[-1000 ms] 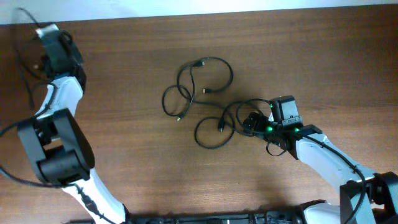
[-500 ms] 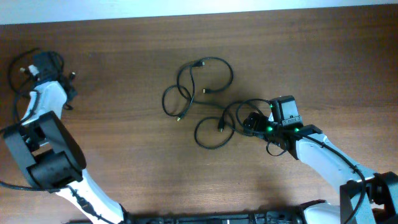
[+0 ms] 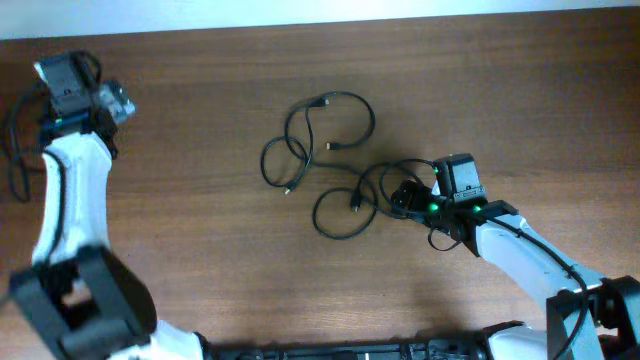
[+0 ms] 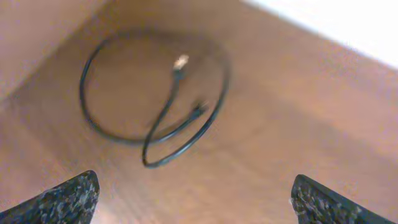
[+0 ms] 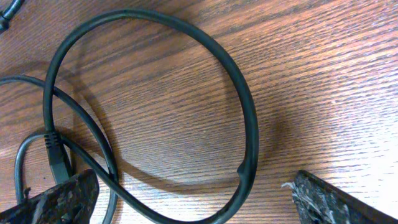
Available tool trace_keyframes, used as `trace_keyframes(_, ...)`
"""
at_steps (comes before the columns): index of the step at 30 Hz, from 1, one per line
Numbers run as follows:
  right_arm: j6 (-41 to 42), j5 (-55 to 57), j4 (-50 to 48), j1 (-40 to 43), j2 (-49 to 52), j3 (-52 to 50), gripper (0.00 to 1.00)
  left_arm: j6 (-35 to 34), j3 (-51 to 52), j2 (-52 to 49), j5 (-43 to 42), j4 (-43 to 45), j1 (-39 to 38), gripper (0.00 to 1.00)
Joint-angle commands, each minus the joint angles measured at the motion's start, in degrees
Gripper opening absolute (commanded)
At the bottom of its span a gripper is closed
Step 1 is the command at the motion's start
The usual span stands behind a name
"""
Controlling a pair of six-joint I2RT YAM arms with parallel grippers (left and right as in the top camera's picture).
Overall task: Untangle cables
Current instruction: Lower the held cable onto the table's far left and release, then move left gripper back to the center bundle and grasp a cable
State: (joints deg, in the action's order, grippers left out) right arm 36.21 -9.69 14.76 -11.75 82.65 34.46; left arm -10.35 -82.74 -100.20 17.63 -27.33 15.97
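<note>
Several thin black cables lie tangled mid-table: an upper loop (image 3: 372, 120) and a lower loop (image 3: 318, 218) joined by crossing strands. My right gripper (image 3: 403, 195) sits at the right end of the tangle. In the right wrist view it (image 5: 194, 186) is open, with a cable arc (image 5: 252, 130) running down between its fingers and a plug end beside the left finger. My left arm (image 3: 65, 170) is at the far left. Its gripper (image 4: 194, 186) is open and empty above a separate looped cable (image 4: 81, 93) with a pale plug (image 4: 181, 61), lying flat on the wood.
The table's back edge meets a white strip (image 3: 300, 15), also seen in the left wrist view as a white band (image 4: 348, 25). The left arm's bulky black base link (image 3: 80, 310) stands at the front left corner. The right arm (image 3: 520, 250) stretches in from the front right.
My left gripper has opened and the looped cable now lies loose on the table below it. The left arm has swung about at the far left. The right arm and central tangle are unchanged.
</note>
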Motion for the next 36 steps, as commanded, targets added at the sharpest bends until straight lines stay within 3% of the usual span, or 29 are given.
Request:
trace_keyframes(1, 0.22, 1.55, 0.68, 0.20, 1.03, -1.29, 0.99, -0.35, -0.37, 8.35, -13.86, -0.63, -4.33, 0.99)
trace_keyframes(6, 0.22, 1.57, 0.68, 0.20, 1.03, -1.29, 0.99, -0.35, -0.35, 9.25, -35.28, -4.46, -10.99, 0.99)
trace_keyframes(8, 0.22, 1.55, 0.68, 0.20, 1.03, -1.29, 0.99, -0.35, -0.35, 9.20, -38.71, -5.62, -14.01, 0.99)
trace_keyframes(18, 0.22, 1.55, 0.68, 0.20, 1.03, -1.29, 0.99, -0.33, 0.20, 6.32, -33.66, -6.23, -31.41, 0.99)
trace_keyframes(33, 0.22, 1.55, 0.68, 0.20, 1.03, -1.29, 0.99, -0.33, 0.20, -12.37, -32.83, -14.12, -38.66, 0.99)
trace_keyframes(35, 0.22, 1.55, 0.68, 0.20, 1.03, -1.29, 0.99, -0.33, 0.20, -14.80, -32.81, -14.27, -39.36, 0.87)
trace_keyframes(36, 0.22, 1.55, 0.68, 0.20, 1.03, -1.29, 0.99, -0.33, 0.20, -15.54, -32.81, -14.40, -39.34, 0.73)
